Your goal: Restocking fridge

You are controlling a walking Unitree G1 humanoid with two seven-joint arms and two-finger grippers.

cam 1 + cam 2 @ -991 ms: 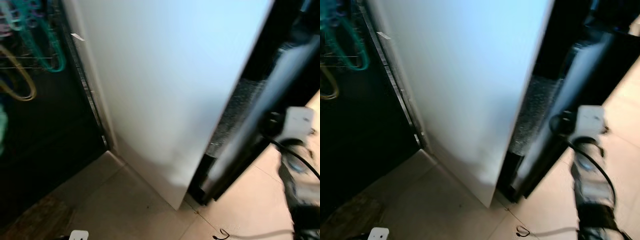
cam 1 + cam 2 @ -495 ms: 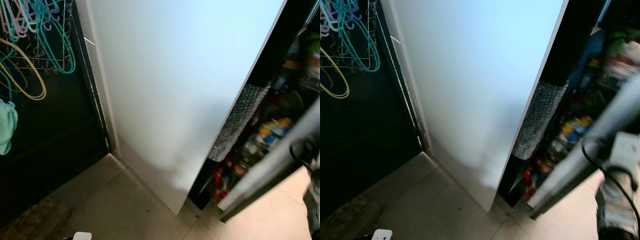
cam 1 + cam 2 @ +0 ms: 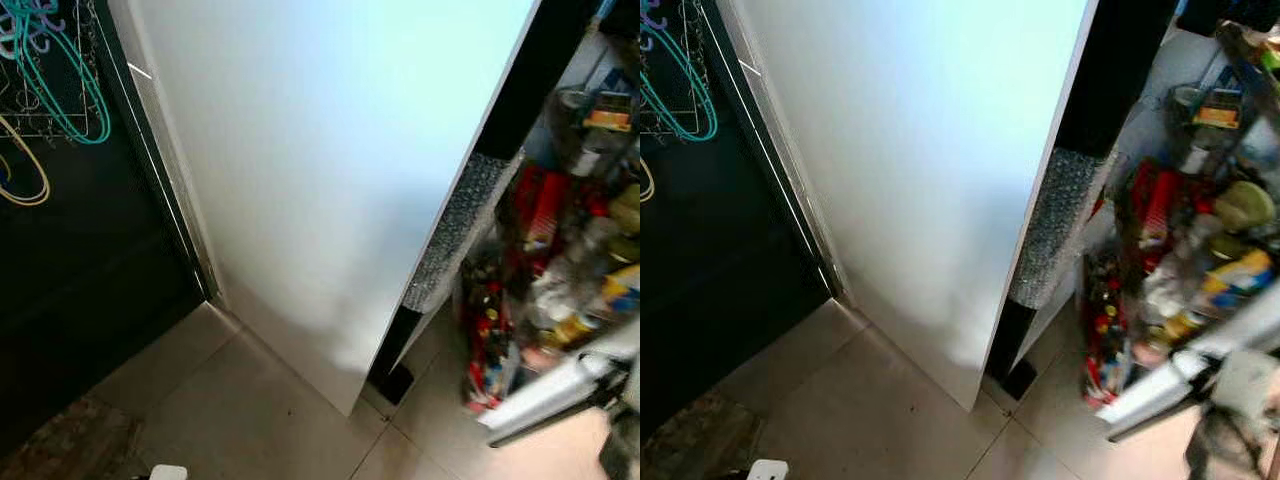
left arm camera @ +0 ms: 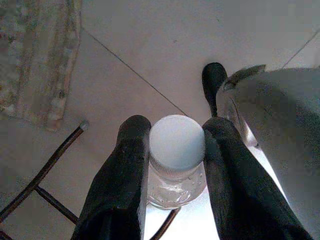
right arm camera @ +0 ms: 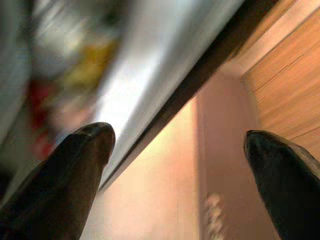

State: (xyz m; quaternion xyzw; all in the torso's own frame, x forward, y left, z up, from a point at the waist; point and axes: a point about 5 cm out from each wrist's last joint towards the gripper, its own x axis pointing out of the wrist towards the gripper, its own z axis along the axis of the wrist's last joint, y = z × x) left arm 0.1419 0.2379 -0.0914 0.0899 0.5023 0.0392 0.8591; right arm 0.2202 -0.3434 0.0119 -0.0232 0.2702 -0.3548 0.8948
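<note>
The fridge's white side panel [image 3: 330, 180] stands in the middle of the eye views. Its door [image 3: 560, 395] hangs open at the lower right. Inside [image 3: 1180, 250] I see crowded bottles, jars and red packs, all blurred. My right arm [image 3: 1230, 425] is at the door's lower edge. The right gripper [image 5: 185, 150] is open, its fingers wide apart, with the blurred grey door edge [image 5: 150, 75] beyond them. The left gripper [image 4: 175, 145] is shut on a clear bottle with a white cap [image 4: 176, 142], held low over the floor tiles.
Coloured hangers [image 3: 50, 70] hang on a rack at the top left over a dark opening [image 3: 80, 280]. A bubble-wrap strip [image 3: 460, 235] runs along the fridge's front edge. Beige floor tiles [image 3: 250, 420] and a rug corner [image 3: 60, 445] lie below. Thin dark metal legs [image 4: 40, 175] stand beside the bottle.
The fridge door has swung further open to the right, uncovering the stocked shelves. My right arm has gone lower and further right with it. The view has shifted a little.
</note>
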